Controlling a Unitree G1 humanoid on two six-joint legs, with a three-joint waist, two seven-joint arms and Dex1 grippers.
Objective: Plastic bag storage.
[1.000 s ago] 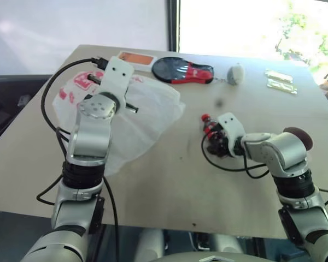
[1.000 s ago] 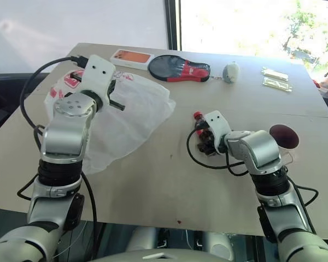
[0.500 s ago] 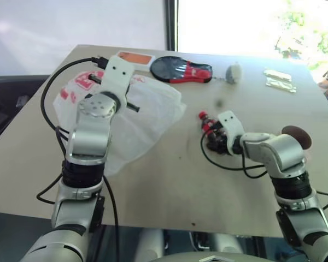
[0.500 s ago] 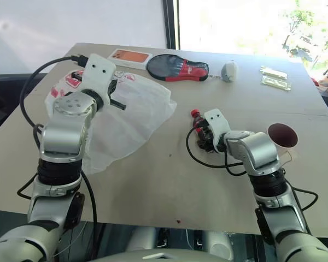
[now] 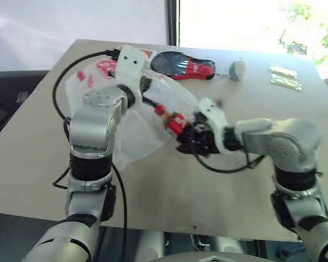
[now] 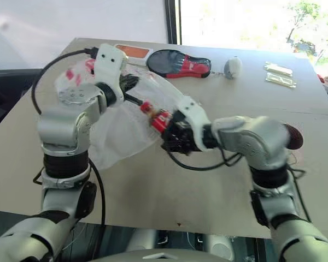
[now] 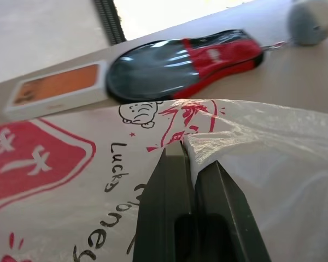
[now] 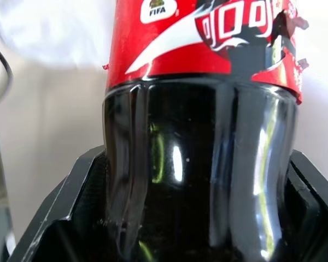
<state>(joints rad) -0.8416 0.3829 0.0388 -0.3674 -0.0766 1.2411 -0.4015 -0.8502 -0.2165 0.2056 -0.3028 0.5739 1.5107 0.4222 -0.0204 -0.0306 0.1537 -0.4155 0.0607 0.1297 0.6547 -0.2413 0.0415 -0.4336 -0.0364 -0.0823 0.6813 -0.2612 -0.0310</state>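
The plastic bag (image 5: 132,134), thin translucent white with red print, lies on the table's left half with one edge pulled up. My left gripper (image 5: 146,91) is shut on that raised edge; in the left wrist view the fingertips (image 7: 177,158) pinch a fold of the film (image 7: 273,164). A small cola bottle (image 5: 174,121) with a red cap and red label hangs above the table, cap pointing at the lifted bag edge. My right gripper (image 5: 194,140) is shut on its dark lower body, as the right wrist view shows around the bottle (image 8: 197,136).
Along the far edge lie an orange phone (image 6: 134,52), a black-and-red paddle-shaped case (image 5: 183,64), a grey rounded object (image 5: 238,68) and flat gold packets (image 5: 284,77). A dark cup (image 6: 295,136) stands behind my right forearm. Bare tabletop (image 5: 208,196) stretches toward the front edge.
My right gripper has lifted the cola bottle off the table and carried it left to the bag. My left gripper has raised the bag's edge and shifted right toward the bottle.
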